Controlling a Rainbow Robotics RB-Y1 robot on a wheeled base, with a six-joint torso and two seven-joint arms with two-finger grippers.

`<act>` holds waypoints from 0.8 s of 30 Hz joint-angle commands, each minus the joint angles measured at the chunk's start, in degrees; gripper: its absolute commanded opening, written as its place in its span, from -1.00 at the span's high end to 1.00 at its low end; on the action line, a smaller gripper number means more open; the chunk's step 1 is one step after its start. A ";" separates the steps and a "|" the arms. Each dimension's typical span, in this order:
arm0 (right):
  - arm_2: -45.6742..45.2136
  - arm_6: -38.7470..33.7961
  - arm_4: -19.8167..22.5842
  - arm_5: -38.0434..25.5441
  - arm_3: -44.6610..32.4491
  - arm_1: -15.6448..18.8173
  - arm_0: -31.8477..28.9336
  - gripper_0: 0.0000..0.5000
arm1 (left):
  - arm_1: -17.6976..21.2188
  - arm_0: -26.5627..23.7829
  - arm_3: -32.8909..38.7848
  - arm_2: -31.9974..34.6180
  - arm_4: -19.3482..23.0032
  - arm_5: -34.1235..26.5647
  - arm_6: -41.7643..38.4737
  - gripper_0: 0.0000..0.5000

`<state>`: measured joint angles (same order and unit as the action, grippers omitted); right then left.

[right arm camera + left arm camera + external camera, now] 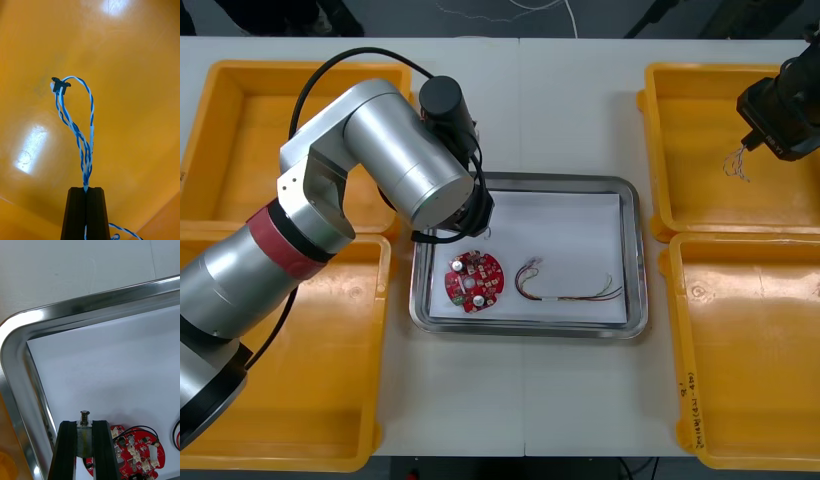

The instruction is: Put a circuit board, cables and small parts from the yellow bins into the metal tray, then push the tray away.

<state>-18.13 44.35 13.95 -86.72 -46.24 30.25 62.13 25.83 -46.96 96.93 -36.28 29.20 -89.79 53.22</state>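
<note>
**Spotter:** Surface first. What are you working on?

**Note-taker:** A light table (565, 110) with a thin seam (520, 400) running down the middle of the frame. A strip of dark floor (420, 15) lies beyond its far edge, along the top. Yellow bins (330, 400) sit two to each side. The metal tray (635, 250) is between them at centre, white inside with a shiny rim.

**Spotter:** Your left side?

**Note-taker:** Your left arm reaches in from the lower left of the frame. The left gripper (84, 422) is over the tray's upper-left corner, fingers clamped on a small metal part (85, 416). The round red circuit board (474, 281) lies flat on the white, just below that gripper in the frame. A red and yellow cable (565, 285) is to the right of the board, loosely looped and apart from it.

**Spotter:** Right side?

**Note-taker:** Your right gripper (86, 188) is at the upper right of the frame, over the upper-right bin (660, 150). Its fingers are pinched close together on the twisted blue and white cable (80, 123). The cable loops out past the fingertips and ends in a small black connector. The bin floor behind it is glossy, with bright glare patches.
</note>
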 commanded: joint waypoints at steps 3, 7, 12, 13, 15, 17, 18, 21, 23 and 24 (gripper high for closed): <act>-0.85 6.89 -1.20 -6.18 -7.64 3.76 -0.08 1.00 | -1.66 -3.93 -3.06 -3.09 1.29 4.10 -4.96 1.00; -1.38 11.72 -1.56 -11.72 -11.15 5.08 0.00 1.00 | -1.66 -4.36 -5.00 -3.45 2.00 5.07 -4.79 1.00; -1.73 16.47 -1.91 -17.35 -15.99 5.96 -0.08 1.00 | -1.66 -4.45 -5.70 -3.53 2.35 5.59 -4.61 1.00; -1.91 17.61 -1.91 -18.84 -17.48 6.04 -0.08 1.00 | -1.57 -4.45 -5.88 -3.53 2.44 5.95 -4.52 1.00; -1.99 19.19 -2.00 -20.60 -19.50 6.22 -0.17 1.00 | -1.66 -4.54 -6.49 -3.53 2.61 6.56 -4.44 0.99; -2.08 21.48 -1.91 -22.80 -22.40 6.31 -0.61 1.00 | -1.66 -4.54 -7.11 -3.53 2.61 7.70 -4.17 0.99; -2.17 22.45 -1.82 -23.28 -23.37 6.31 -0.96 1.00 | -1.57 -4.54 -7.55 -3.53 2.61 8.06 -4.08 1.00; -2.17 25.35 -1.20 -23.28 -26.62 6.31 -2.02 1.00 | -1.66 -4.45 -8.34 -3.53 2.52 8.93 -3.91 1.00; -1.99 27.37 -0.77 -23.28 -28.64 6.22 -2.81 1.00 | -1.66 -4.45 -8.51 -3.53 2.35 9.02 -3.73 0.99; -1.73 28.77 -0.41 -23.28 -30.05 6.13 -3.42 1.00 | -1.66 -4.45 -8.51 -3.53 2.26 9.02 -3.65 0.98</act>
<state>-18.65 68.38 12.66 -109.71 -71.43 33.80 60.38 25.54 -48.49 88.17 -38.99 31.34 -81.58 53.20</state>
